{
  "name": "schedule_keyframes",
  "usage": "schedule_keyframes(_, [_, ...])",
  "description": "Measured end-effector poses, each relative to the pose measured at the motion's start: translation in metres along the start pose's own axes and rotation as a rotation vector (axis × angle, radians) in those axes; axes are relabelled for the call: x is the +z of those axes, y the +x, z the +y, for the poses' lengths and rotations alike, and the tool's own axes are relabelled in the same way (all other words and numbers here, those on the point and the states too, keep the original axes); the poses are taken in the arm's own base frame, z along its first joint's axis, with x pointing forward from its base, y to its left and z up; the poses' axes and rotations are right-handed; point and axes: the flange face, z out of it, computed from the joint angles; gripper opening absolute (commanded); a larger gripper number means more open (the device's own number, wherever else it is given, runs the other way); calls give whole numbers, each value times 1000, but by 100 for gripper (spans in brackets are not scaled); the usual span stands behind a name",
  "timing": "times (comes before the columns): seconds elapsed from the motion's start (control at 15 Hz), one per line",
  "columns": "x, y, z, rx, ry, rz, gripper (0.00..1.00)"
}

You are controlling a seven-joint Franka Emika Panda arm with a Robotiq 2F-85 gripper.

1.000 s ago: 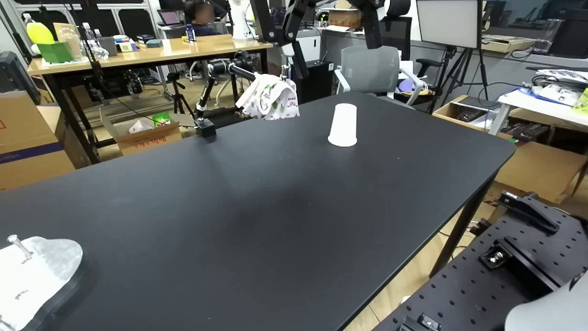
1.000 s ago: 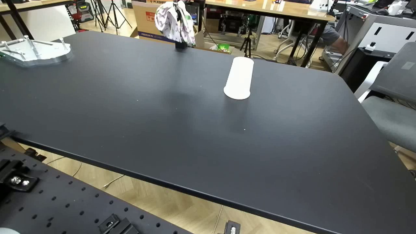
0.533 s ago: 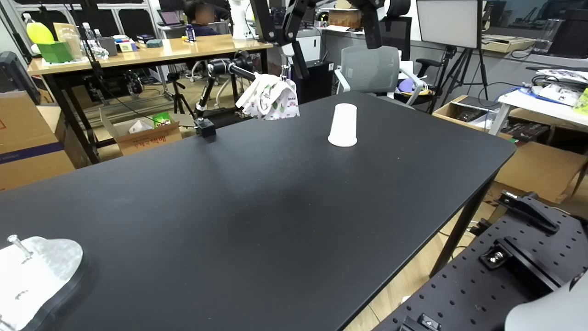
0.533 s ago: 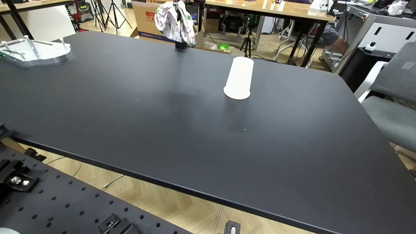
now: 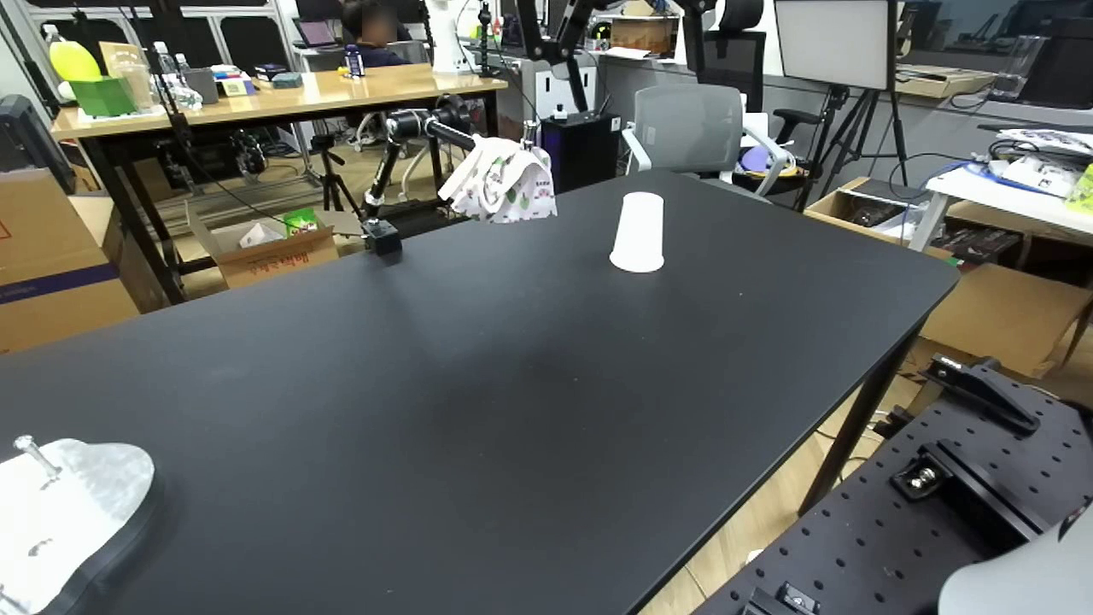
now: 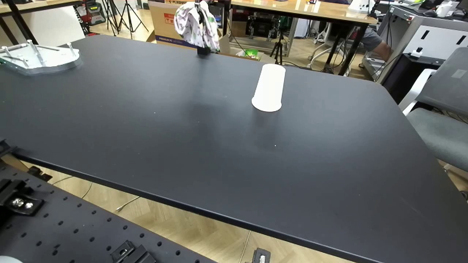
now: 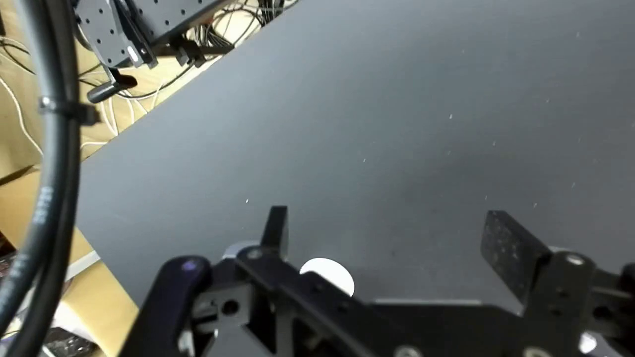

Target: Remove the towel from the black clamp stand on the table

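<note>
A white towel with a coloured print [image 5: 504, 181] hangs bunched over the end of the black clamp stand [image 5: 382, 237] at the table's far edge. In an exterior view the towel [image 6: 190, 23] hides most of the stand, whose base [image 6: 203, 50] shows below it. My gripper [image 5: 639, 84] is in the air at the top of an exterior view, right of and above the towel, not touching it. In the wrist view the gripper [image 7: 387, 218] is open with nothing between its fingers. Towel and stand are out of the wrist view.
A white cup stands upside down on the black table in both exterior views [image 5: 639, 232] [image 6: 269, 87]; a white oval, seemingly its top [image 7: 335, 272], shows partly behind my finger. A white board with pegs [image 6: 40, 54] lies at the table's other end. A grey chair [image 6: 438, 98] stands beside the table.
In an exterior view my gripper has moved slightly up, and its left finger has shifted to the right, away from the towel. The towel, stand and cup have not moved.
</note>
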Motion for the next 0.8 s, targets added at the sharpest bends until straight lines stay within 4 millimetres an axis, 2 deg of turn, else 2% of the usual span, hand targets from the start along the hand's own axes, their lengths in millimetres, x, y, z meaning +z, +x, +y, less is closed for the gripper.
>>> schedule_keyframes(0.2, [11,36,15,128,25,77,100])
schedule_keyframes(0.33, [19,56,16,225,57,99,100])
schedule_keyframes(0.53, [26,76,2,339,104,119,100])
schedule_keyframes(0.8, [30,92,-27,448,168,170,100])
